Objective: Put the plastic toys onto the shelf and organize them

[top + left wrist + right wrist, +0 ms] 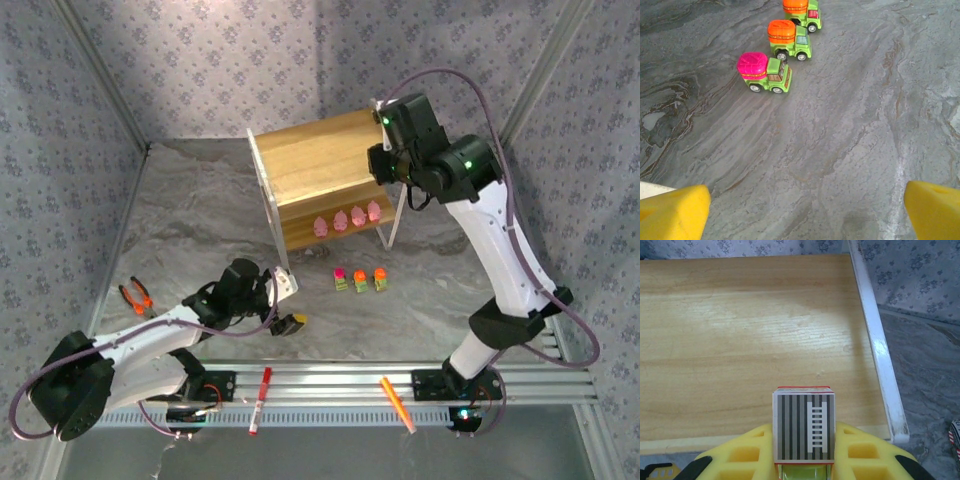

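Note:
The shelf [318,168] stands at the back of the table, with several pink figures [347,218] in a row on its lower board. Three trucks [360,281] sit on the table in front of it. In the left wrist view they line up: a pink-topped truck [765,72] nearest, then two orange-topped ones [789,40]. My left gripper [807,210] is open, low over bare table short of them, also seen at the left gripper [288,324]. My right gripper [803,442] is shut on a grey-striped-top truck [803,427] over the shelf's top board [750,335], near its right end [383,160].
Orange-handled pliers [136,296] lie at the left. A red marker [260,398] and an orange marker [397,403] rest on the rail at the near edge. The shelf's white frame bar [881,355] runs just right of the held truck. Patterned walls close in the table.

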`<state>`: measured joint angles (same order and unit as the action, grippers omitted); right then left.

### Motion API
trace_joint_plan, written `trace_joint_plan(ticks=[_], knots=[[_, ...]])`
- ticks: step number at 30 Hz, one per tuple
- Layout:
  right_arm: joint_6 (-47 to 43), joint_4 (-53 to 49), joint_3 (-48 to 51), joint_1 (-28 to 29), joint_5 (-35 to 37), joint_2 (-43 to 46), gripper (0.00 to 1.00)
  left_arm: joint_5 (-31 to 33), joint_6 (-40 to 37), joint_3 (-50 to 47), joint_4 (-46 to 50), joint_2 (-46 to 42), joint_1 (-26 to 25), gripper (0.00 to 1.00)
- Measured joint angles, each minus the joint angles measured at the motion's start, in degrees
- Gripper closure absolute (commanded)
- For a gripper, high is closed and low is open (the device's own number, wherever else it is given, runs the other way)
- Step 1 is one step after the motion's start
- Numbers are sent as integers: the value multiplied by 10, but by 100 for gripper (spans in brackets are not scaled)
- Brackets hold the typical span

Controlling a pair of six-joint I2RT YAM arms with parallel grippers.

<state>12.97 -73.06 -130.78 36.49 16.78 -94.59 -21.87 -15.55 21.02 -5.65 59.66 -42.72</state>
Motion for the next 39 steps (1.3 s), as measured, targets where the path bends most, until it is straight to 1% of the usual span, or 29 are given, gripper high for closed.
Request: trace_joint_plan(ticks=[7, 13, 32, 38, 39], knots=[[-10, -32, -68, -20, -35, -51, 75, -12, 0, -1, -1, -4, 3, 0], [-19, -59, -102, -33, -48, -75, 75, -14, 0, -6, -5, -4, 7, 0], [-26, -82, -121, -54, -66, -111, 74, -16, 0, -17, -10, -4, 10, 1], [-28, -82, -124, -54, -70, -115, 70, -16, 0, -17, -10, -4, 10, 0], [-28, -82, -124, -54, -71, -115, 68, -16, 0, -17, -10, -4, 10, 1]])
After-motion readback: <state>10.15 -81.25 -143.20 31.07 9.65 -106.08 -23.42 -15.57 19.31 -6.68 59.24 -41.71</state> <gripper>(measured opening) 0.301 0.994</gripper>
